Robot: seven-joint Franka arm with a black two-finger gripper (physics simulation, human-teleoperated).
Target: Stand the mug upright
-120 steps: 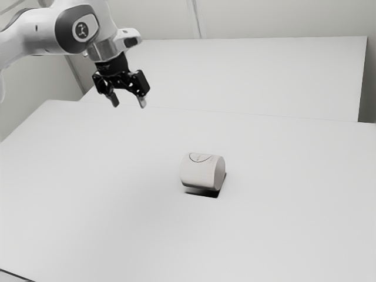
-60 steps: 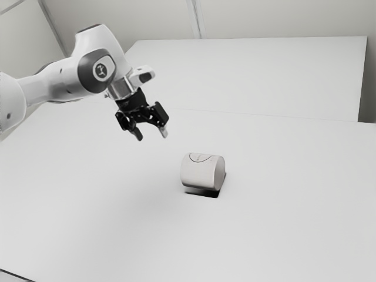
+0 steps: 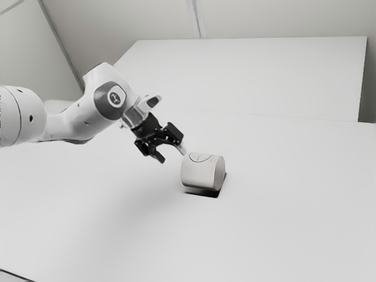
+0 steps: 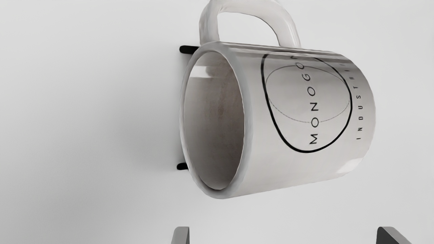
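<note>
In the exterior view my gripper (image 3: pixel 171 155) hangs over the table, just to the exterior view's left of the mug (image 3: pixel 200 171), one fingertip close to the mug's upper edge; whether they touch I cannot tell. The mug is white and lies on its side. In the wrist view the mug (image 4: pixel 305 118) shows its open mouth, its handle and a black printed logo with lettering. Wide apart, the two tips of the gripper (image 4: pixel 283 235) have nothing held between them.
Under the mug is a dark, flat piece or shadow (image 3: pixel 202 192), with two black ends poking out beside the rim in the wrist view. The white table (image 3: pixel 282 229) extends around it, and a pale raised panel (image 3: pixel 252 76) stands behind.
My arm has come down and toward the exterior view's right, bringing the gripper from well above the table to beside the mug. The mug has kept its place.
</note>
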